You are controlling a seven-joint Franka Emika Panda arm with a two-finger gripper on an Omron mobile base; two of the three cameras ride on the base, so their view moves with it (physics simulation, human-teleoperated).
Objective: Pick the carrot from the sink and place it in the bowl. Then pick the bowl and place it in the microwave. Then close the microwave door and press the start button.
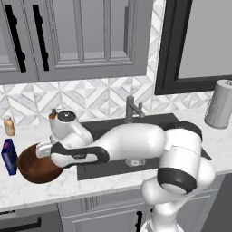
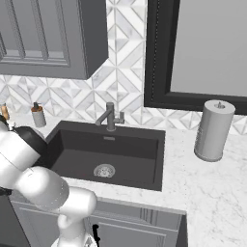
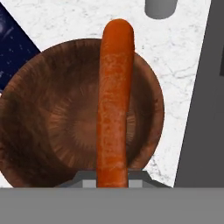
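The fingers (image 3: pixel 112 183) are closed on the lower end of the carrot (image 3: pixel 114 100), and the carrot stands out straight from them in the hand view. The arm (image 1: pixel 127 145) reaches low and far to the left, across the front of the sink (image 2: pixel 108 149), and the hand points down over the bowl (image 1: pixel 34 165). The carrot hangs above the inside of the bowl and is not lying in it. It is long and orange, with a rounded tip and a slightly rough skin. The bowl is round, deep and reddish-brown. It stands on the marble bench (image 1: pixel 27 190) left of the sink, and a dark blue box (image 1: pixel 9 156) stands just beside it.
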